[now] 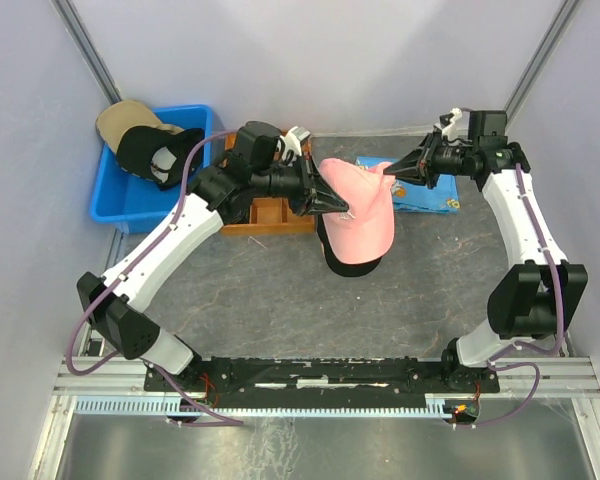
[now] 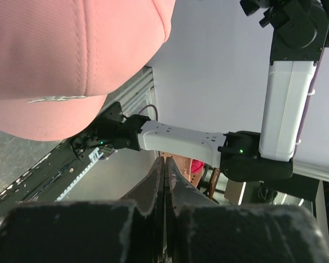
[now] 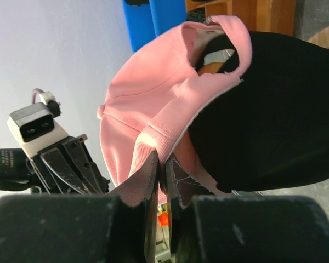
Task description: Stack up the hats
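The pink cap (image 1: 365, 205) is held up over a black cap (image 1: 332, 258) at the table's middle. My right gripper (image 1: 387, 173) is shut on the pink cap's rim (image 3: 153, 131), pinching the fabric between its jaws (image 3: 163, 159). The black cap (image 3: 285, 109) sits under the pink one's opening. My left gripper (image 1: 345, 210) is shut with nothing between its fingers (image 2: 165, 160); its tip is against the pink cap's left side, and the cap (image 2: 71, 55) fills the upper left of its view. A tan cap (image 1: 120, 118) and a second black cap (image 1: 145, 150) lie in the blue bin.
The blue bin (image 1: 105, 205) stands at the back left. A wooden tray (image 1: 270, 215) sits under my left arm. A blue printed cloth (image 1: 430, 195) lies under my right gripper. Grey walls close in the sides and back.
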Tool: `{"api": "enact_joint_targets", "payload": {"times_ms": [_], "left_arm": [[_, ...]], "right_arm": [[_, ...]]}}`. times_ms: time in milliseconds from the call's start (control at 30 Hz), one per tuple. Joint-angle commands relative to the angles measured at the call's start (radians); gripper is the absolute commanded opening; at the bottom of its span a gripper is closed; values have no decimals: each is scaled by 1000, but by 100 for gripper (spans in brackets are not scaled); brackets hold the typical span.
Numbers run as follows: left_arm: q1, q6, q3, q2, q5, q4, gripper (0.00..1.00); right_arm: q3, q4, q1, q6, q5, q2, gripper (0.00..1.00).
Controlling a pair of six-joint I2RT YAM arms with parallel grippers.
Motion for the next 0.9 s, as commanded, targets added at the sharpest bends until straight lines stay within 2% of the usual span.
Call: {"api": "enact_joint_targets", "payload": {"times_ms": [0,200,300,533,867], "left_arm": [[51,69,34,-38,-93,-75,3],[268,75,-165,-179,-151,-35,3],[329,80,-237,-211,-163,4,3],[336,95,-347,-208,-192,68,3],[334,84,-461,-152,-140,227,3]], "right_arm": [[-12,-57,-9,-104,-1,14,18],[-27,-170,-26,-228,60,44,23],[-47,-182,-26,-256,83,59,28],[-44,-259,-28,-357,156,95,33],[-131,-210,-28,-383,260,106,38]]}}
